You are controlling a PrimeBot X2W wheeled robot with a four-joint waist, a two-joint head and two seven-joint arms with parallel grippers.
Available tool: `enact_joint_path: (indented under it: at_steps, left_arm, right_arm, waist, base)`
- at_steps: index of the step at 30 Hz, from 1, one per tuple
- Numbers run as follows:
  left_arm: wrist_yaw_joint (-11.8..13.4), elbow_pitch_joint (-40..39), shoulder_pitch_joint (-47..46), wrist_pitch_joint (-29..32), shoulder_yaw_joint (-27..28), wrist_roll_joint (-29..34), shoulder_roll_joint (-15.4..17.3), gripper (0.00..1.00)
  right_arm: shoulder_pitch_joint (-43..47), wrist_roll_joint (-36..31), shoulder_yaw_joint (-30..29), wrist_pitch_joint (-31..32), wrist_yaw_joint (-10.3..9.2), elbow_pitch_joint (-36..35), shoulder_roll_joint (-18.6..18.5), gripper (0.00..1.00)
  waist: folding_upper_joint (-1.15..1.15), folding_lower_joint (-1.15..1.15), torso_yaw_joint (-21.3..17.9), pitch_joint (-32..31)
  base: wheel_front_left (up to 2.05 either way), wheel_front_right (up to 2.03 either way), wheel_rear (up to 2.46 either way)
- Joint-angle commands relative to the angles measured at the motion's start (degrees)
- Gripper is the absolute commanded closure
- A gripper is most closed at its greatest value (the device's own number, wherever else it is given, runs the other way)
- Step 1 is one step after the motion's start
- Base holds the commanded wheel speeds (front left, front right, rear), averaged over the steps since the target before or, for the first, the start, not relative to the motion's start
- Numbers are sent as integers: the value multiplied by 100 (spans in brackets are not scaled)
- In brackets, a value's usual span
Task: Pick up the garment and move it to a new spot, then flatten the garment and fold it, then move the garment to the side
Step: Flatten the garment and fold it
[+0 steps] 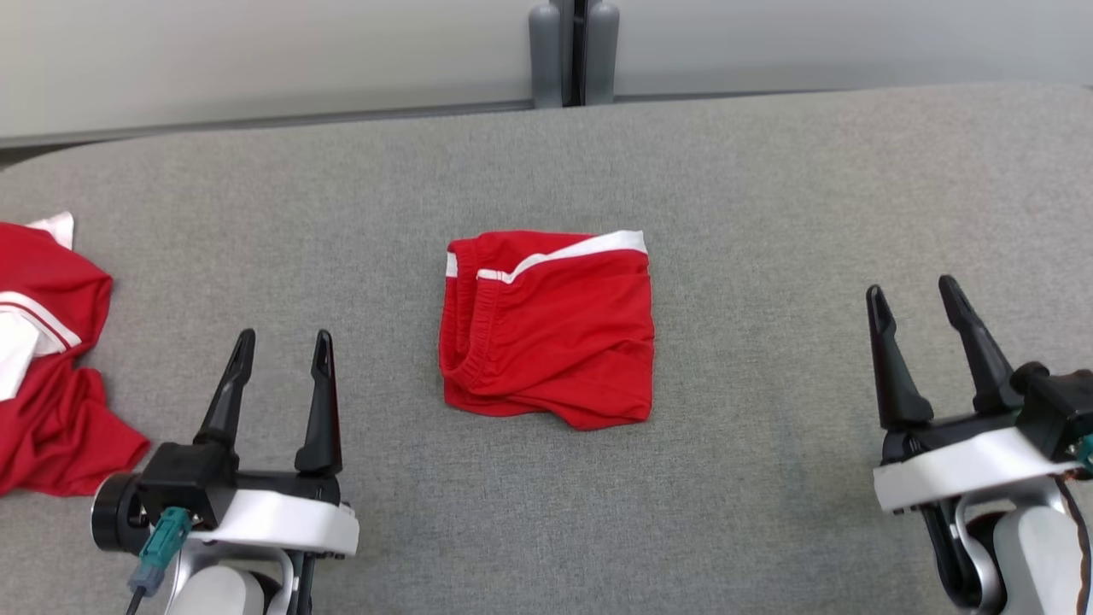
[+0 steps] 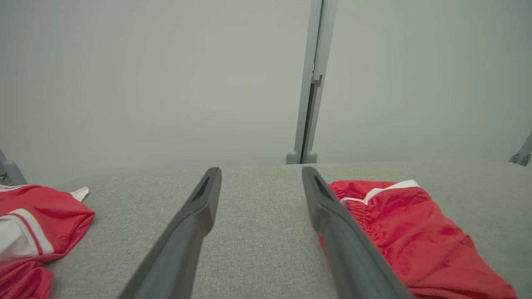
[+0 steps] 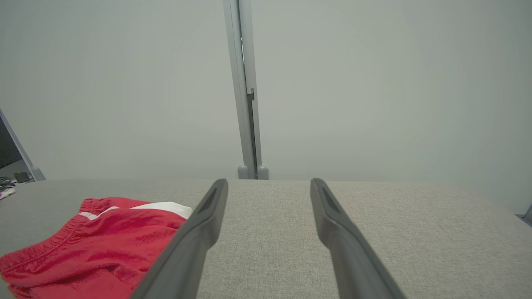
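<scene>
Garment [image 1: 546, 329] lies folded on grey table [image 1: 768, 171] between left gripper [image 1: 284, 337] and right gripper [image 1: 909, 286], both spread empty.

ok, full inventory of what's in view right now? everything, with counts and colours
folded shorts: 1, red with white trim, centre of the table
crumpled garment: 1, red and white, table's left edge, partly cut off by the frame
table: 1, grey fabric top, under both garments
post: 1, grey, behind the table's far edge
wall: 1, pale grey, behind the post
left gripper: 1, black fingers, lower left, open, empty
right gripper: 1, black fingers, lower right, open, empty
</scene>
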Motion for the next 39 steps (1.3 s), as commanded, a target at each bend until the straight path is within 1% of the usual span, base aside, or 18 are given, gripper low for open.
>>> enact_joint_path:
  at_steps: [1,10,17,28,39]
  left_arm:
    - [11,28,94,13,-2,0,57,0]
    - [11,144,435,111,-72,-51,123,0]
    - [60,204,576,148,-42,-107,169,0]
    - [151,234,686,174,-22,-176,180,0]
    - [201,198,666,192,-32,-224,215,0]
  right_arm:
    - [159,-29,-41,77,-2,-94,23,0]
    - [754,-8,-38,459,-2,-502,39,0]
    - [1108,4,-69,650,-2,-763,87,0]
    - [1338,17,-111,804,-2,-984,112,0]
    - [1298,1,-103,831,-2,-1014,127,0]
  waist:
    - [0,0,2,-167]
    - [0,0,-7,-713]
    - [0,0,-27,-947]
    - [0,0,-73,-1027]
    - [0,0,-47,-979]
  base:
    - [0,0,0]
    - [0,0,0]
    - [0,0,0]
    - [0,0,0]
    - [0,0,0]
